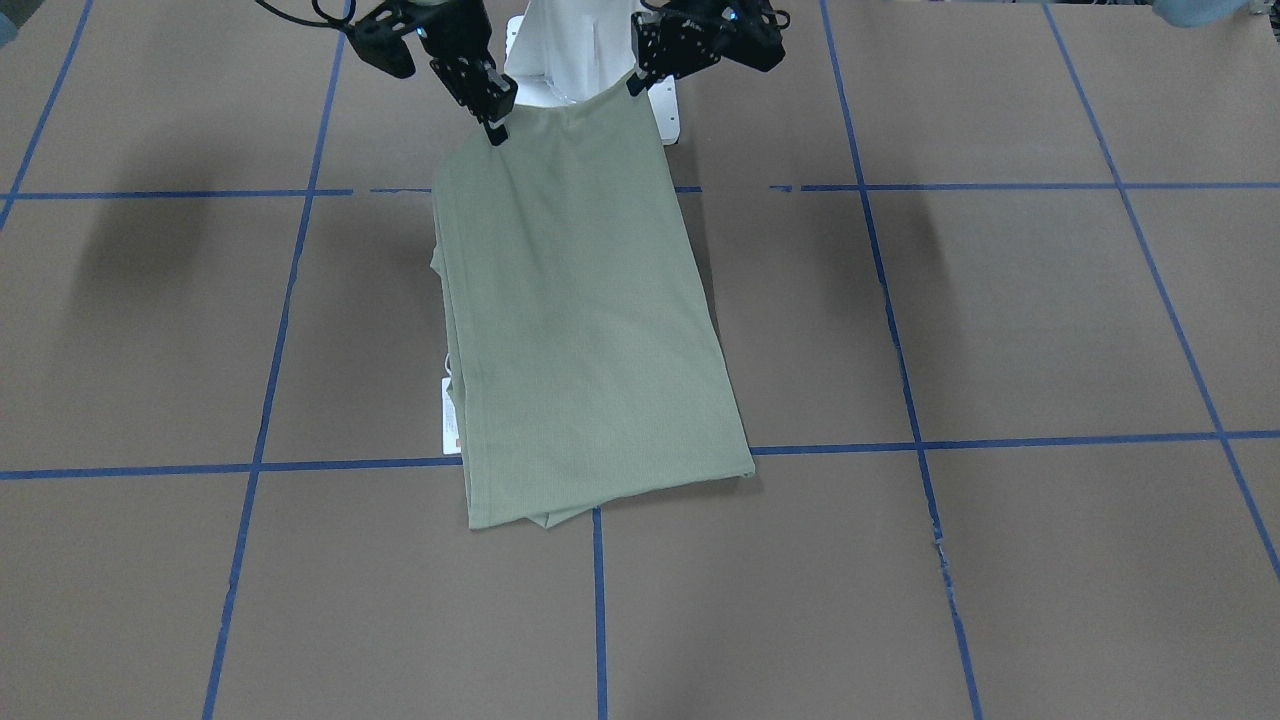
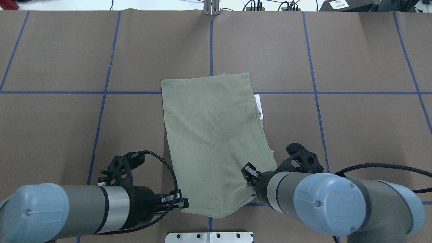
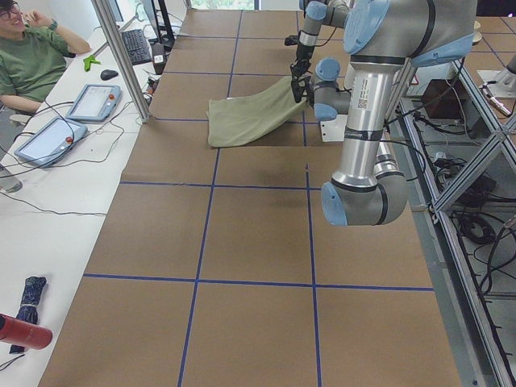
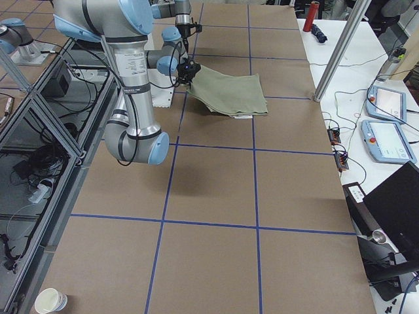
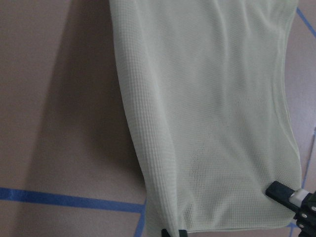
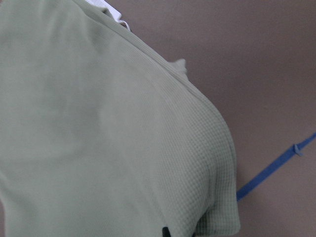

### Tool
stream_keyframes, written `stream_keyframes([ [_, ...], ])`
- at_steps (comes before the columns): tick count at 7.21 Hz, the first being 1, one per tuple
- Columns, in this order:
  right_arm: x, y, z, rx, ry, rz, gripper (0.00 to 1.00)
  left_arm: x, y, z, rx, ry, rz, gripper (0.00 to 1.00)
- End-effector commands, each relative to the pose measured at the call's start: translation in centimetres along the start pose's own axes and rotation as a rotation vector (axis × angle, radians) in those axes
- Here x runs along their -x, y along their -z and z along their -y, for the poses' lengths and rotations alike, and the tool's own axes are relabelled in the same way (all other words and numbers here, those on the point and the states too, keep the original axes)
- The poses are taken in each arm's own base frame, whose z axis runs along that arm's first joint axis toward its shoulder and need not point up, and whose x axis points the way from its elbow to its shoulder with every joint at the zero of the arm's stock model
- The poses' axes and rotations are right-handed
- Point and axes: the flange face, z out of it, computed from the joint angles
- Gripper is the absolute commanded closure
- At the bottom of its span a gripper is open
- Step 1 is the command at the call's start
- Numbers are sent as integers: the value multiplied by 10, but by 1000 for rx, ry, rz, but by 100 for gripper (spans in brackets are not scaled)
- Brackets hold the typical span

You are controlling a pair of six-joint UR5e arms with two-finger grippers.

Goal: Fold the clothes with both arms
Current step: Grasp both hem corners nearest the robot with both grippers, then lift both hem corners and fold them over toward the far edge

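Left claw [image 1: 634,86] and right claw [image 1: 497,132] each grip a robot-side corner of the green shirt [image 1: 580,320]; carry them level, together, to its far edge.

Filmed six ways. Looked forward and down on the table [image 2: 50,50] from high behind the robot's shoulders. Faced the robot's white base [image 1: 575,55] from across the table, tilted steeply down. Looked along the table from far back at each end, taking in its whole length. Sat very close on both wrists, filled a little over half by the green shirt [image 5: 207,123]. Shared the shirt and the blue tape lines [image 2: 211,44] across all six.
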Motion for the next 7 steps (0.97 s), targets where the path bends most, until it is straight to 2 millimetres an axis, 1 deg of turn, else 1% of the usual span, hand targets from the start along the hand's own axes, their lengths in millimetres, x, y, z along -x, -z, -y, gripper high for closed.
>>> stream_keyframes([
  [1,15,64,2,45,-12,-39,100,-33,81,8,18,5,19,100],
  [2,25,31,-1,2,63,-79,100,-41,50,29,-26,-27,50,100],
  [3,44,-7,0,-40,149,-80,100,-39,14,66,-83,-89,113,100],
  [4,66,-46,16,-60,160,-37,100,-30,-19,110,-138,-164,179,100],
  [5,77,-80,35,-94,167,-47,100,-13,-46,149,-176,-185,218,100],
  [6,85,-100,52,-116,197,-49,100,1,-61,184,-210,-212,238,100],
  [7,94,-108,63,-131,192,-39,100,3,-61,209,-240,-221,257,100],
])
